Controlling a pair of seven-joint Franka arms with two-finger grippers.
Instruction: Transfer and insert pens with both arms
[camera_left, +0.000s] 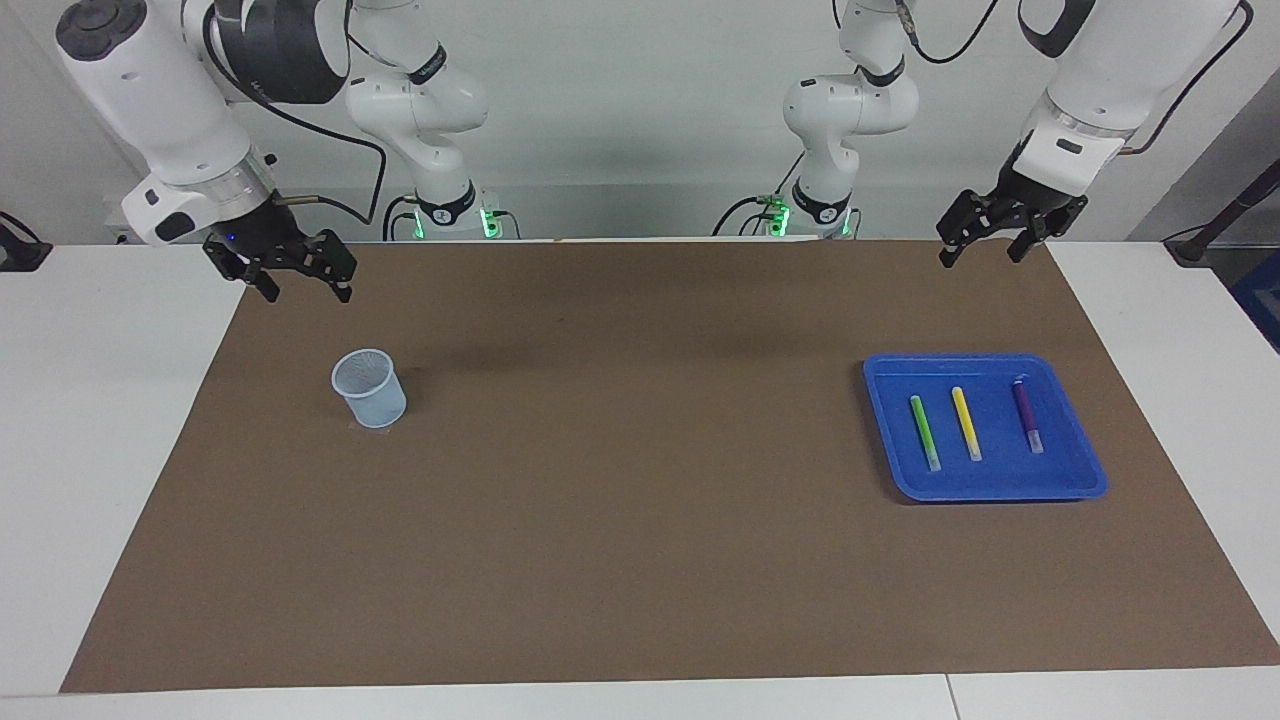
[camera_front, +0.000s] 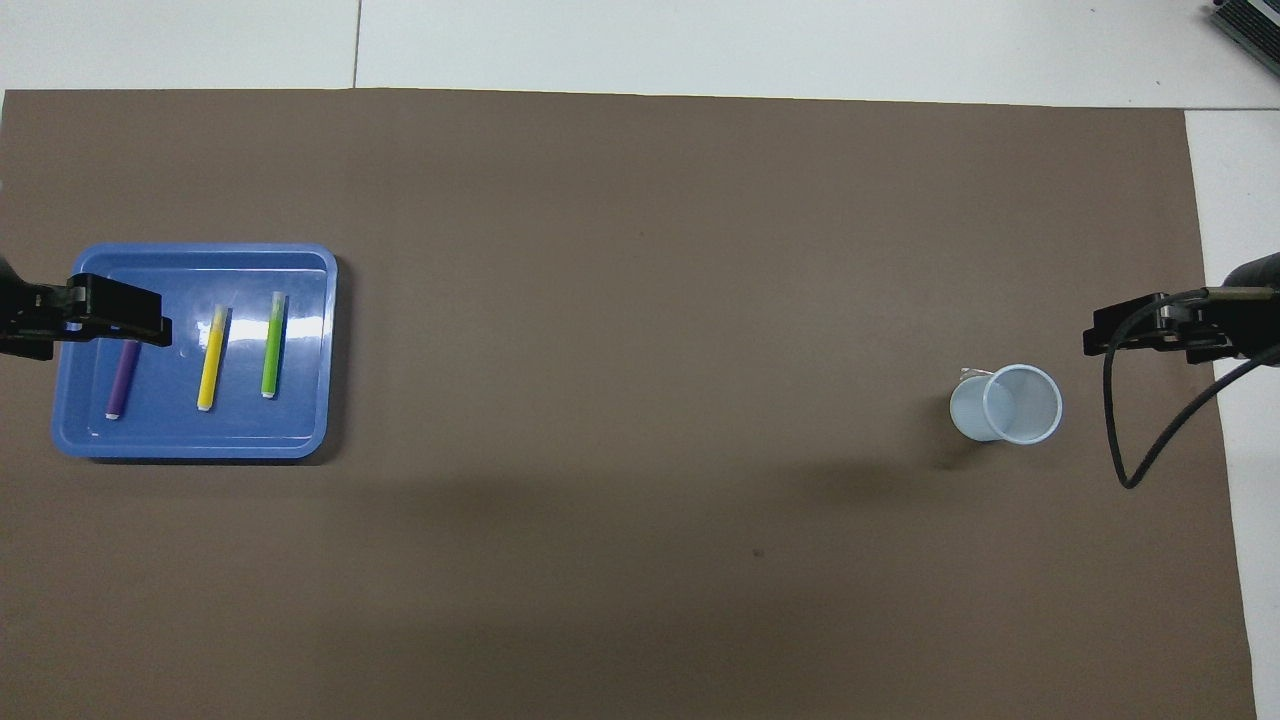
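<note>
Three pens lie side by side in a blue tray (camera_left: 1000, 488) toward the left arm's end of the table: green (camera_left: 924, 432), yellow (camera_left: 966, 423) and purple (camera_left: 1027, 414). In the overhead view the tray (camera_front: 190, 440) holds the green (camera_front: 272, 345), yellow (camera_front: 212, 358) and purple (camera_front: 122, 380) pens. My left gripper (camera_left: 983, 245) is open and empty, raised high; in the overhead view it (camera_front: 150, 318) covers the purple pen's end. My right gripper (camera_left: 303, 282) is open and empty, raised beside a pale blue cup (camera_left: 370, 388).
The cup (camera_front: 1010, 405) stands upright on the brown mat (camera_left: 640, 500) toward the right arm's end. The right gripper (camera_front: 1105, 335) shows at the mat's edge with a black cable loop (camera_front: 1140, 450) hanging below it. White table surrounds the mat.
</note>
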